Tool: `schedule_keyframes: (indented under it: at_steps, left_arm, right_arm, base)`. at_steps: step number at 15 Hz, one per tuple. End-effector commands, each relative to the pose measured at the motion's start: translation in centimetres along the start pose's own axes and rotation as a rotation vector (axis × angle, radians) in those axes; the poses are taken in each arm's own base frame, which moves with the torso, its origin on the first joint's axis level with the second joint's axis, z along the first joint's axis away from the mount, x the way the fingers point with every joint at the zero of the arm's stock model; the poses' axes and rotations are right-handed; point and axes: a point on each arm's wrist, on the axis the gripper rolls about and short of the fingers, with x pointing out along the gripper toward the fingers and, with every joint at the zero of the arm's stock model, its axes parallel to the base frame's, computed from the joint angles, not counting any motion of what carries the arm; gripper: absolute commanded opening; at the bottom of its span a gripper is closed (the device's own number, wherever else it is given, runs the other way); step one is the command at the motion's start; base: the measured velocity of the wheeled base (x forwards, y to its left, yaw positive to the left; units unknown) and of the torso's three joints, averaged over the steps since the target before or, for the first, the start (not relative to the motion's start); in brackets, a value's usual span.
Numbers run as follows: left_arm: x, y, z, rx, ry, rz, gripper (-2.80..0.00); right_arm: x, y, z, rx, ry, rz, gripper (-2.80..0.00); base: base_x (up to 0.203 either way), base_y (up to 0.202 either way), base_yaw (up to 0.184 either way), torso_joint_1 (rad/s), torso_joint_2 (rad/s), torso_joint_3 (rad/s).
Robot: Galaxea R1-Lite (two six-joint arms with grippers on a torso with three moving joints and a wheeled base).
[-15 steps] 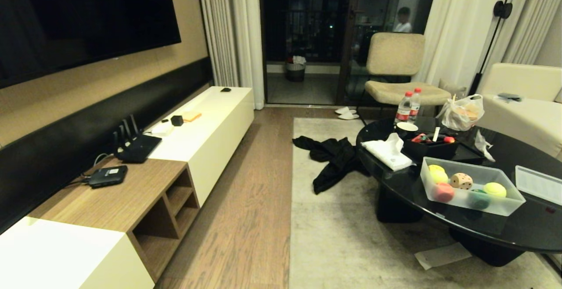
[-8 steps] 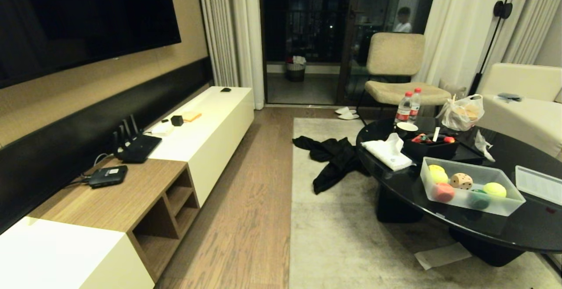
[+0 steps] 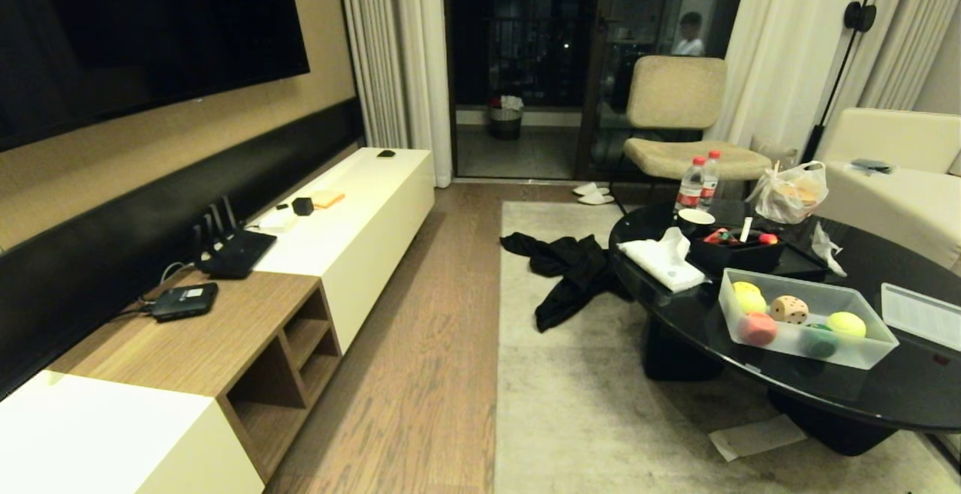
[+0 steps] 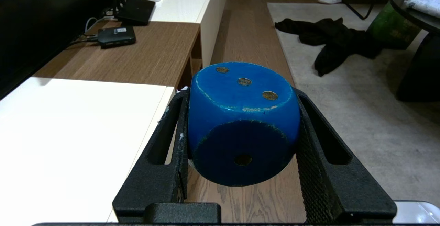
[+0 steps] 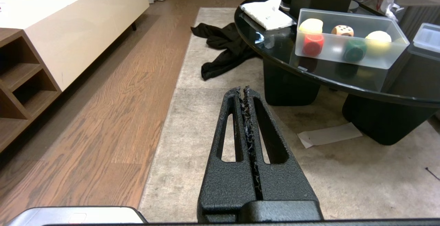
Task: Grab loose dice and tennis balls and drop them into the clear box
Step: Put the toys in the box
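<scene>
Left gripper (image 4: 242, 133): you had it clamped on a blue die (image 4: 242, 123), one finger on each side, three pips on the upper face and one pip on the face nearest the wrist
Below the left gripper: wooden floor (image 4: 247, 40), with the TV cabinet (image 4: 86, 116) just to one side
Right gripper (image 5: 246, 93): you had its fingers pressed together, holding nothing, hanging over the rug (image 5: 192, 123)
Clear box (image 5: 392, 56): ahead of the right gripper and off to its side, on the black table (image 5: 275, 44)
In the box: a tan die (image 5: 342, 30), two tennis balls (image 5: 311, 25) at opposite ends, and a red piece (image 5: 312, 44) and green piece (image 5: 354, 49) seen through the frosted wall, possibly dice too
Lid (image 3: 922, 315): flat on the table just right of the box
Black garment (image 3: 567, 272): on the rug, ahead of both grippers
</scene>
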Motion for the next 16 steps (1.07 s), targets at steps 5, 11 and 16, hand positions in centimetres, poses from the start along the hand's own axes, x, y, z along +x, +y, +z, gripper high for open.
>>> schedule_keyframes:
  at_steps: [5,11,16]
  left_arm:
    - [0.0,0.0,-0.01,-0.004,0.0,0.0,-2.8]
    - [0.0,0.0,0.01,-0.006,-0.001,0.002,-2.8]
    - [0.0,0.0,0.0,-0.005,0.0,0.002,-2.8]
  right_arm:
    - [0.02,0.0,-0.03,0.005,0.001,0.0,-2.8]
    - [0.02,0.0,-0.02,0.006,0.001,-0.002,-2.8]
    - [0.02,0.0,-0.03,0.008,0.002,-0.002,-2.8]
  base:
    - [0.0,0.0,0.0,0.0,0.0,0.0]
    - [0.0,0.0,0.0,0.0,0.0,0.0]
    - [0.0,0.0,0.0,0.0,0.0,0.0]
